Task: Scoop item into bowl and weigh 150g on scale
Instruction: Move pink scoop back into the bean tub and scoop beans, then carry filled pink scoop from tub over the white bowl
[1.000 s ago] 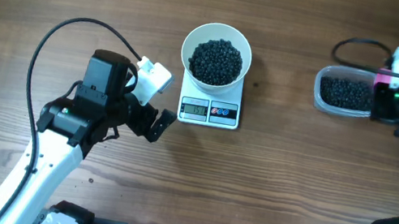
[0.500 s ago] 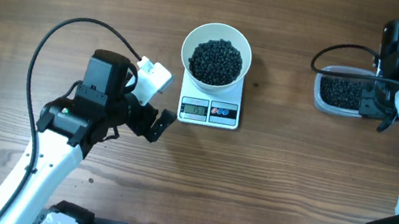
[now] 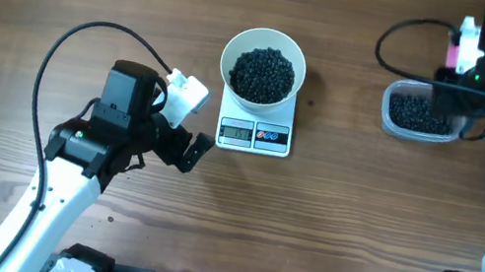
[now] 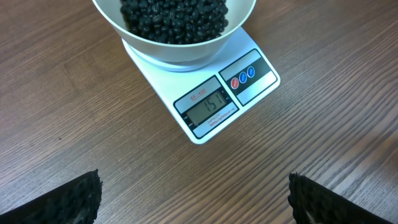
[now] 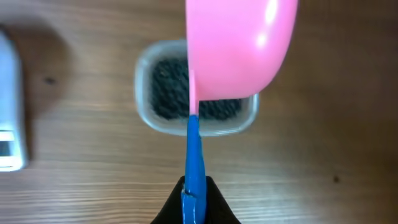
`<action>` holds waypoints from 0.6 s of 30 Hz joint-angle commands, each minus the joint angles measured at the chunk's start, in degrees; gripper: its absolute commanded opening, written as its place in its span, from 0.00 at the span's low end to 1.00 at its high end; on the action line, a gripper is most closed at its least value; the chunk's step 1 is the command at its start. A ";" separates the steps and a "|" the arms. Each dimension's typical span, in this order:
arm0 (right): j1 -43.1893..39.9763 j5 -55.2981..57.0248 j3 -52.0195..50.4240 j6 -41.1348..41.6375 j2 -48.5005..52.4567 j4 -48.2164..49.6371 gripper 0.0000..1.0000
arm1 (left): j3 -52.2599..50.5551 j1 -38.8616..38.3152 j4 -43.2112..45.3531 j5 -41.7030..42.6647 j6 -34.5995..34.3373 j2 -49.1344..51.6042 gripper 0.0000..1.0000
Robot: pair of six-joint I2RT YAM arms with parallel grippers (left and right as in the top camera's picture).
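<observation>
Holding the scoop (image 5: pixel 239 50) over the tub (image 5: pixel 142 81), my right gripper (image 5: pixel 194 194) clamps its handle (image 5: pixel 194 152); left gripper (image 4: pixel 196 199) stands apart near scale (image 4: pixel 208 102).

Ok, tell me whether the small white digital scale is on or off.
On. The grey display of the small white digital scale shows dark digits, beneath the round white bowl.

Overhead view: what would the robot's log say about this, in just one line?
right fingers: shut on pink scoop, over tub | left fingers: open, near scale | bowl: on scale, holds beads
</observation>
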 commanded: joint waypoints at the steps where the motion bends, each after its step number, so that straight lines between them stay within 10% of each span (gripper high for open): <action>1: 3.56 -6.40 9.81 -0.92 5.44 -2.69 0.04 | -0.55 -0.20 0.13 0.92 0.09 0.44 1.00; 18: 21.77 -16.48 29.64 -10.97 26.23 -9.62 0.04 | -0.55 -0.20 0.13 0.92 0.11 0.44 1.00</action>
